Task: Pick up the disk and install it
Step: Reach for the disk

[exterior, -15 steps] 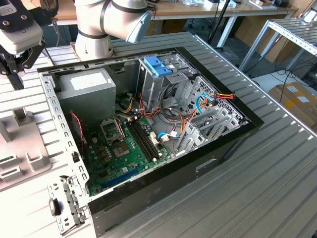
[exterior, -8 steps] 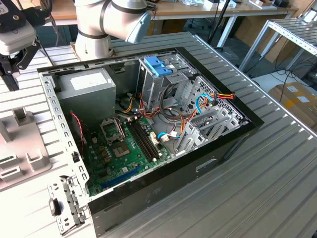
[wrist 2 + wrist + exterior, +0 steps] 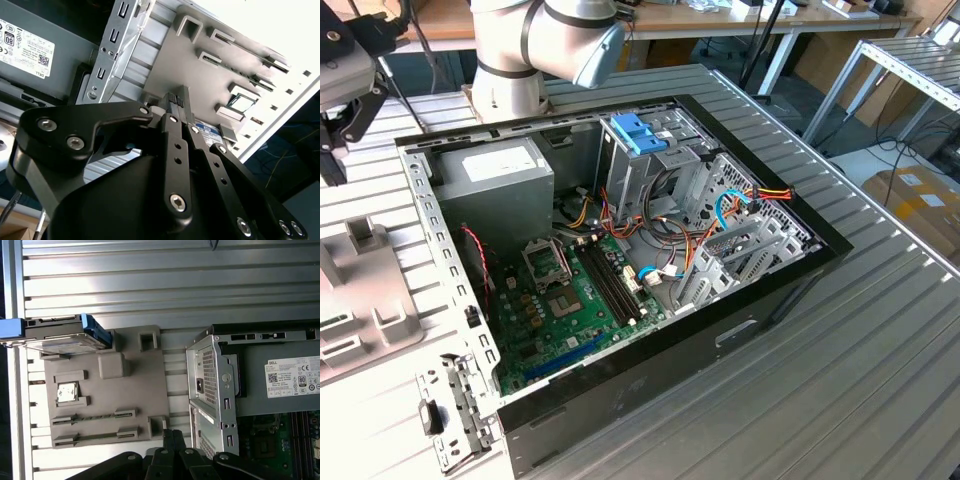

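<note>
Gripper point(image 3: 172, 434), one, with two black fingers point(image 3: 173, 131): in both wrist views the tips lie together, no gap between them and nothing held. It hangs above the grey plate point(image 3: 145, 390), pointing down at it and touching nothing.

Disk point(image 3: 65, 337), one: silver body with a blue side bracket. It sits at one end of the grey plate, at the end away from the fingertips in the first wrist view and clear of them. In the second wrist view a strip of its white-and-blue label point(image 3: 207, 129) shows just past the fingers.

Grey plate, one: it lies flat on the ribbed table point(image 3: 840, 400) beside the case and carries several raised holders. One small square chip point(image 3: 66, 391) rests in a holder between the disk and the gripper.

Computer case point(image 3: 760, 300), one: black, lying open on the table. Inside it are one grey power-supply box point(image 3: 495, 180) with a white sticker, one green motherboard point(image 3: 570, 310), and one grey drive cage point(image 3: 620, 170) with light-blue latch tabs point(image 3: 640, 132). The disk is outside the case, not in the cage.

Arm point(image 3: 570, 35), one: in the exterior view its base and large grey joint stand beyond the far side of the case, and it reaches off towards the exterior view's left, the side where the grey plate lies
</note>
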Robot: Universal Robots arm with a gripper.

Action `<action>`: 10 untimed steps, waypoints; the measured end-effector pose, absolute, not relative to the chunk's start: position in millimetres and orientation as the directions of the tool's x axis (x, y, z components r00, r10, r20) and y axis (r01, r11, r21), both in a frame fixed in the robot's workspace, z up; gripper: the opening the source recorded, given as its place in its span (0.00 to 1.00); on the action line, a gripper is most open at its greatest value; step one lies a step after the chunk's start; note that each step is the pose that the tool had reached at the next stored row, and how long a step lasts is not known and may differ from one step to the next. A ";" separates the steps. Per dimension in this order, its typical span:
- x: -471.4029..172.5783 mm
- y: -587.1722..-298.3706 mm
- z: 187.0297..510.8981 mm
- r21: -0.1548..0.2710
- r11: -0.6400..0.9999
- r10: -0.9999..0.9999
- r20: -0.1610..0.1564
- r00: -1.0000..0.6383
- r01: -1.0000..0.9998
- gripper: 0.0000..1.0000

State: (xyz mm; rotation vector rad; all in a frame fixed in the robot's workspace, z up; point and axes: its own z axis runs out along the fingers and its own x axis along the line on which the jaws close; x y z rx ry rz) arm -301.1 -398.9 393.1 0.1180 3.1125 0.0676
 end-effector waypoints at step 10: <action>-313.4 -398.9 393.1 0.044 0.996 0.076 -0.025 -0.997 0.075 0.11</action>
